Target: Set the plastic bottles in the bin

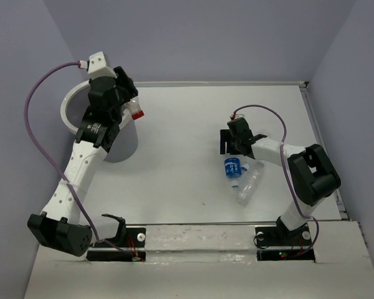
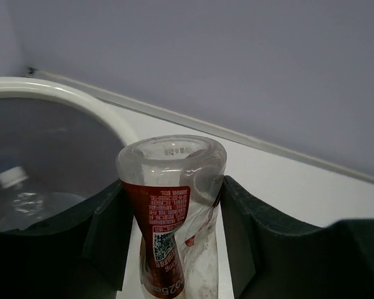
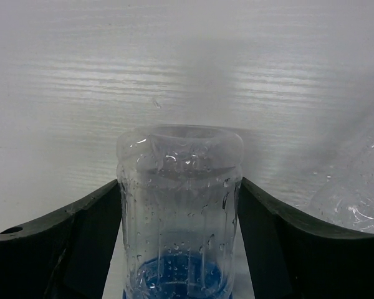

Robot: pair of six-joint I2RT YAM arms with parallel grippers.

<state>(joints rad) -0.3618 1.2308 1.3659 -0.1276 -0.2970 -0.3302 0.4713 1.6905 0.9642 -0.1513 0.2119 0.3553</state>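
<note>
Up at the far left, the left pincer (image 2: 172, 194) is clamped on the red-capped bottle (image 1: 136, 111). Its two dark fingers (image 2: 106, 230) press the red-labelled waist from either side, and the bottle's clear base points away from the wrist. Just off that pincer's left finger curves the white rim of the bin (image 2: 81, 99). Deeper inside the bin, a white-capped clear bottle (image 2: 17, 198) lies against the grey wall. Whether the held bottle hangs over the rim or just outside it I cannot tell.

The right pincer (image 3: 179, 187) sits low over the table (image 1: 174, 162), narrowed onto the blue-labelled bottle (image 1: 232, 168). Both fingers meet the bottle's wet clear sides, with the base ahead of the wrist and the white cap toward the arm bases. Just beyond this pincer's right finger lies another clear bottle (image 1: 250, 182), close alongside the gripped one.
</note>
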